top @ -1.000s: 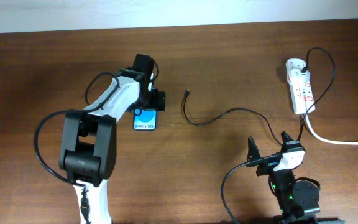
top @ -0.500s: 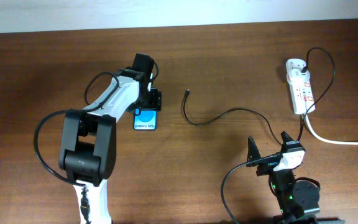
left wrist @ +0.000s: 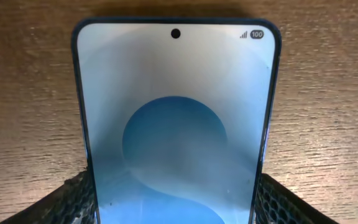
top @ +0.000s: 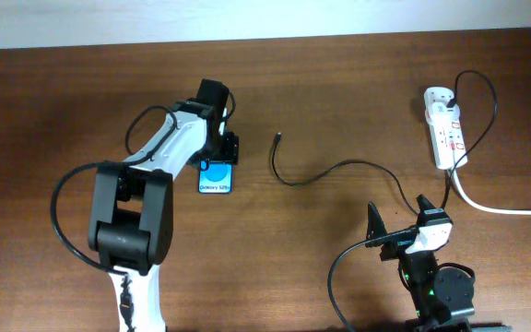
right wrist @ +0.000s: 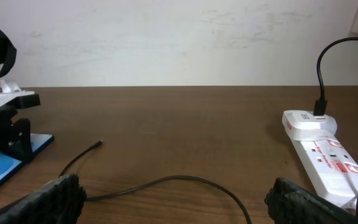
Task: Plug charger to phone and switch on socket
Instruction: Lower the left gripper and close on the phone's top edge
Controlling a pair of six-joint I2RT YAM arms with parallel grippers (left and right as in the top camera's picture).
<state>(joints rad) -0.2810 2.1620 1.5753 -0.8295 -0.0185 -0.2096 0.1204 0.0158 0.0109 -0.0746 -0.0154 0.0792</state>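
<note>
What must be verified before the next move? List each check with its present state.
1. Left pincer grips the phone by both long edges: ok.
2. Right pincer open and empty, free to fetch the cable: ok.
3. Charger tip seated in the phone: not ok; it lies loose on the table, apart from the phone.
4. Charger's other end plugged into the socket: ok, going by the right wrist view.
5. Socket switched on: cannot tell; the switches are too small to read.
6. Phone's port in view and reachable: cannot tell; no view shows it.
</note>
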